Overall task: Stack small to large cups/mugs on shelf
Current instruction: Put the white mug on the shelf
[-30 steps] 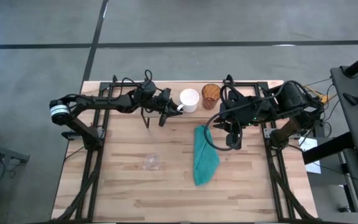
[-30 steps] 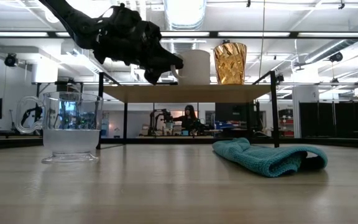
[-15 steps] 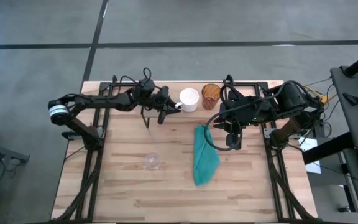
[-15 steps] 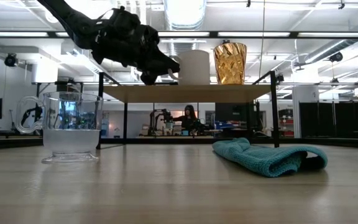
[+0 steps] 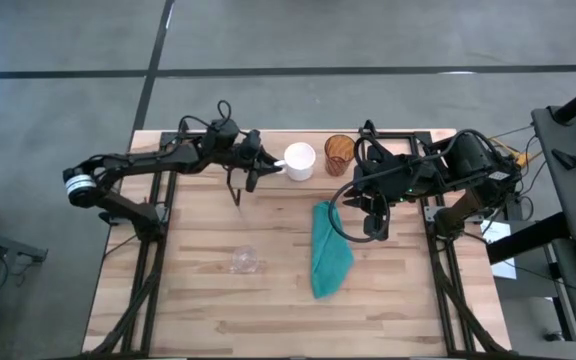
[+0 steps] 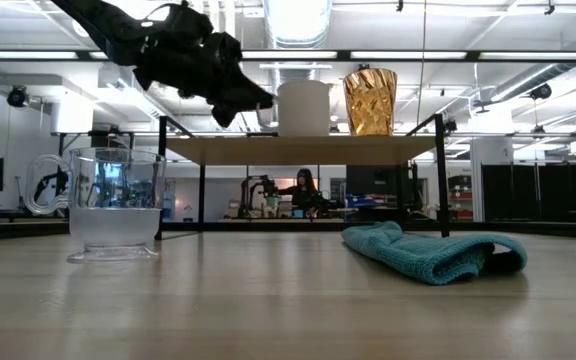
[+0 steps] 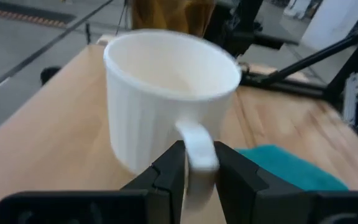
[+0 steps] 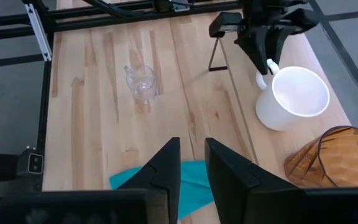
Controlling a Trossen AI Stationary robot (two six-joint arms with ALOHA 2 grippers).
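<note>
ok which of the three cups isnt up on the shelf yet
The small clear glass. It stands alone on the table, while the white mug, its handle between the left gripper's jaws, and the amber cup stand on the shelf.

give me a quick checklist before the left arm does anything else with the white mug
1. Left gripper around the mug handle: ok, one finger on each side of it.
2. White mug upright on the shelf: ok.
3. Gap between the white mug and the amber cup: ok, they stand apart in the low view.
4. Right gripper out of the way: ok, it waits over the teal cloth.
5. Small clear glass on the shelf: not ok, it stands on the table.
6. Grip tight enough to move the mug: cannot tell.
</note>
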